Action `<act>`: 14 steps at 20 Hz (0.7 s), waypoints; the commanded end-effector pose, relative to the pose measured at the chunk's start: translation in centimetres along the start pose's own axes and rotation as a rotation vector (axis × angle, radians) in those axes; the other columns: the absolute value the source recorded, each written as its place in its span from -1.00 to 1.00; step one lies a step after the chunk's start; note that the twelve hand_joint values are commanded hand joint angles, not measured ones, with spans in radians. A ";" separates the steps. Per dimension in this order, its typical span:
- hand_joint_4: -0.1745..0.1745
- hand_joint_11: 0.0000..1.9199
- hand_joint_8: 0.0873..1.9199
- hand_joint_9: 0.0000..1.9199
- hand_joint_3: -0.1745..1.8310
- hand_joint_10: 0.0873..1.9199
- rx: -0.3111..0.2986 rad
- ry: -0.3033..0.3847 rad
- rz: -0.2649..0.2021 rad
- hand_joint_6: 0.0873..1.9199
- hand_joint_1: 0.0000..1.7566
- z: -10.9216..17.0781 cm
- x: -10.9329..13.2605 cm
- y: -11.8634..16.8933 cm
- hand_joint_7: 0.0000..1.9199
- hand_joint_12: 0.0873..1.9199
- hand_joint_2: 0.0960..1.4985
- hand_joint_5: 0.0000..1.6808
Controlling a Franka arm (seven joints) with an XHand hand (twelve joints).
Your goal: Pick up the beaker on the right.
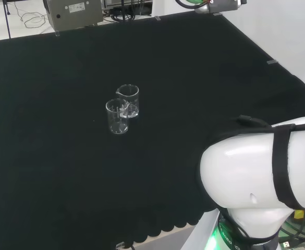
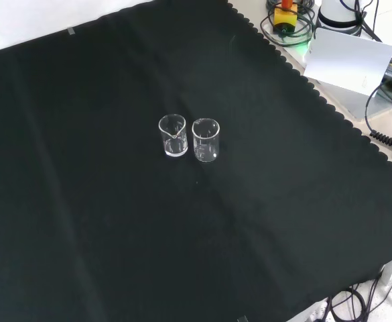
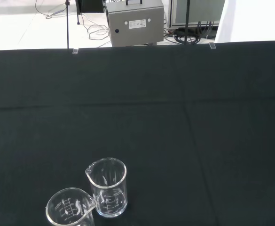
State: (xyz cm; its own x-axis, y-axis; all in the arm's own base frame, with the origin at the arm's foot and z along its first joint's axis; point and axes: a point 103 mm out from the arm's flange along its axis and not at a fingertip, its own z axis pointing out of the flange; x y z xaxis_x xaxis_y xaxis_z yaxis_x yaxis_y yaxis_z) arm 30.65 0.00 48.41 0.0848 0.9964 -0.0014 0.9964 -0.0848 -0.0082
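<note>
Standing upright and touching, two clear beakers [image 2: 172, 135] [image 2: 206, 139] sat mid-worktop [image 2: 82, 221] in the front view; I could not tell the hand's state.

Two clear glass beakers upright mid-desk, one beaker [image 2: 206, 139] just beside the other beaker [image 2: 173, 135], rims nearly touching, bare black cloth [image 2: 283, 221] open all around the pair
</note>
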 end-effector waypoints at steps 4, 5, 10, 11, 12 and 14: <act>-0.08 -1.00 -0.53 -0.90 -0.49 -0.40 -0.012 0.004 0.001 -0.84 -0.94 -0.1 0.1 -0.1 -0.98 0.21 0.69 -0.64; -0.08 -1.00 -0.53 -0.90 -0.51 -0.40 -0.013 0.008 0.002 -0.86 -0.94 -0.1 0.1 -0.2 -0.98 0.21 0.70 -0.64; -0.07 -1.00 -0.53 -0.90 -0.53 -0.40 -0.009 0.008 0.012 -0.88 -0.94 0.2 -0.2 -0.2 -0.97 0.21 0.72 -0.62; -0.07 -1.00 -0.53 -0.90 -0.54 -0.40 -0.008 0.008 0.014 -0.88 -0.94 0.3 -0.3 -0.1 -0.97 0.21 0.72 -0.62; -0.07 -1.00 -0.53 -0.90 -0.54 -0.40 -0.008 0.005 0.017 -0.88 -0.94 0.5 -0.3 -0.1 -0.97 0.21 0.72 -0.62; -0.07 -1.00 -0.53 -0.90 -0.54 -0.40 -0.005 0.009 0.020 -0.88 -0.94 0.8 -0.3 0.0 -0.97 0.21 0.72 -0.62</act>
State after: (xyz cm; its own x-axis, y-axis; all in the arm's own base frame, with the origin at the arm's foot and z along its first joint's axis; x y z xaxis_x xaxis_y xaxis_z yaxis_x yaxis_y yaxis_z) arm 30.50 -0.21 48.07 0.0976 0.9952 0.0059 0.9952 -0.0976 -0.0004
